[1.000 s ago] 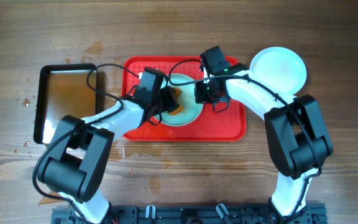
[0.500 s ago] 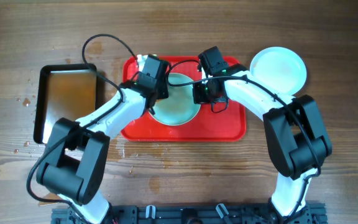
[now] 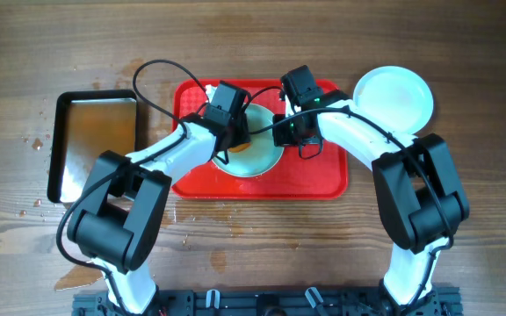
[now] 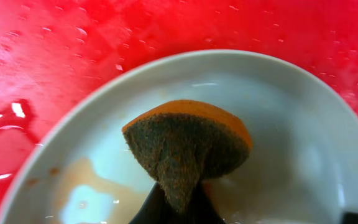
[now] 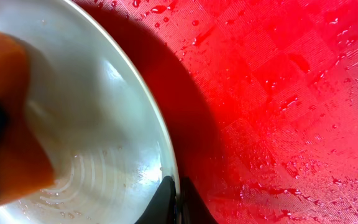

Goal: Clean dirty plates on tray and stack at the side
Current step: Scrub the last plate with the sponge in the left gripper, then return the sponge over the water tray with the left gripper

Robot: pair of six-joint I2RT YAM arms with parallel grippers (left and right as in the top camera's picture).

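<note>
A pale mint plate [image 3: 257,151] lies on the red tray [image 3: 323,171], with brown sauce smears on its surface [image 4: 98,186]. My left gripper [image 3: 235,136] is shut on an orange sponge with a dark scrub face [image 4: 185,146], pressed onto the plate's left part. My right gripper [image 3: 285,132] is shut on the plate's right rim [image 5: 173,186], pinching it. The sponge also shows at the left of the right wrist view [image 5: 8,124]. A clean white plate [image 3: 395,96] lies on the table to the right of the tray.
A black-rimmed metal pan [image 3: 95,145] with brownish water stands left of the tray. The tray surface is wet with droplets [image 5: 291,93]. Water spots lie on the wooden table at the left [image 3: 38,202]. Cables loop above the left arm.
My left gripper with the sponge has moved back and forth on the plate's left part. The right gripper has kept its hold on the rim.
</note>
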